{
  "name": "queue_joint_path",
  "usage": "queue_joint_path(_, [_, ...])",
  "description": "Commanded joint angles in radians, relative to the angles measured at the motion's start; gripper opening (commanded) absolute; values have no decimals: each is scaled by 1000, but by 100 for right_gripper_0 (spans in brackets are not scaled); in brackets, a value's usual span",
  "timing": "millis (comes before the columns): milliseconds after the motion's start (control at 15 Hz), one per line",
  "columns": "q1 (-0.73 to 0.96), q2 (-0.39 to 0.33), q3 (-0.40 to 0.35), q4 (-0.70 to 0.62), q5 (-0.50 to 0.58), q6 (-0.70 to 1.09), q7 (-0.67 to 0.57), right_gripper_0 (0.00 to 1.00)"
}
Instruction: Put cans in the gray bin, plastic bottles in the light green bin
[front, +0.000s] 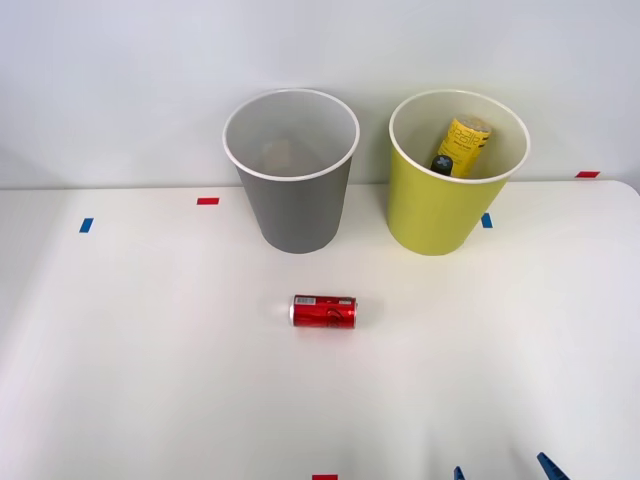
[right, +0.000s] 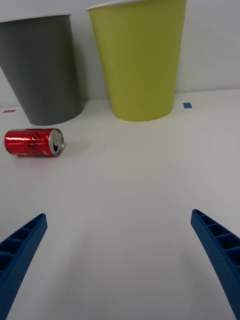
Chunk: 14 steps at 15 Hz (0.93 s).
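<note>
Bottle already sits inside the light green bin while the red can lies on its side on the table before the gray bin, my right gripper spread wide and empty, well short of it

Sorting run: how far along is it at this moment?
Done: the bottle already sits inside the light green bin. In hand: nothing; the right gripper is open above bare table, short of the can. Left: the red can lies on its side before the gray bin and has to go into it.
</note>
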Motion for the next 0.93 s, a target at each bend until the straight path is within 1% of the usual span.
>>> queue_joint_path(67, [0,0,0,0,0,0,0,100])
queue_joint_path(933, [0,0,0,0,0,0,0,100])
